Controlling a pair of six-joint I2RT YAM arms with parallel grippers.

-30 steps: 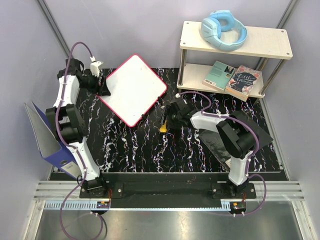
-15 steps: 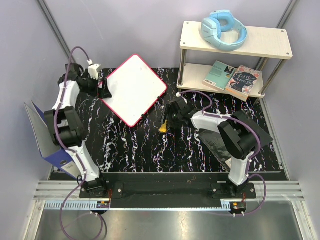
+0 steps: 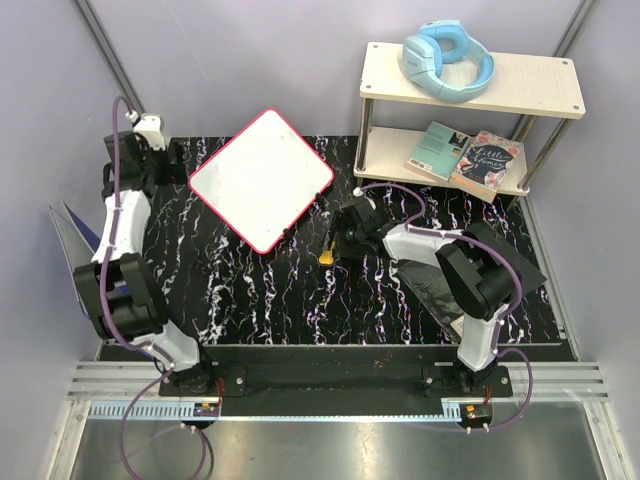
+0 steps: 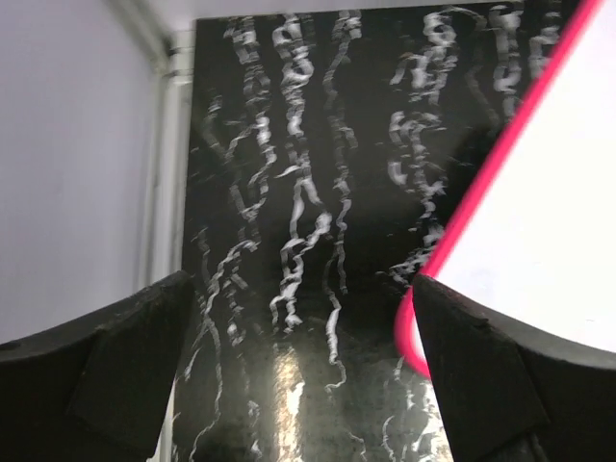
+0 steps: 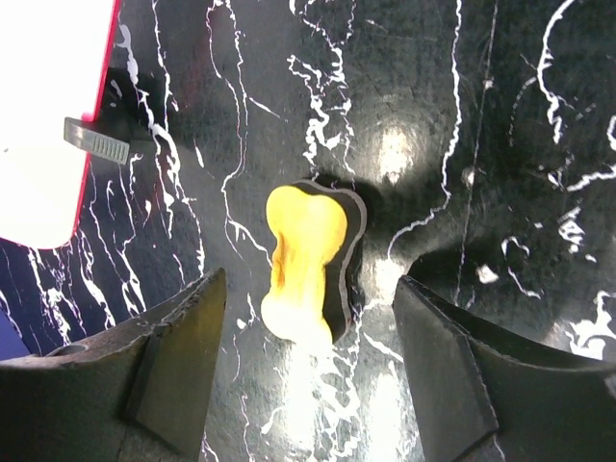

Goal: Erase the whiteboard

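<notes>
Black marbled table (image 3: 260, 300): whiteboard (image 3: 262, 180) blank at far left; left gripper (image 4: 298, 375) gapes empty, right gripper (image 5: 308, 356) wide around yellow eraser (image 5: 303, 265).

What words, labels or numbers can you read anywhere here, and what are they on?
Whiteboard: blank, no writing.
Floral book on the lower shelf: pale script title, too small to read.
Teal book beside it: nothing legible.
No other text visible.
</notes>
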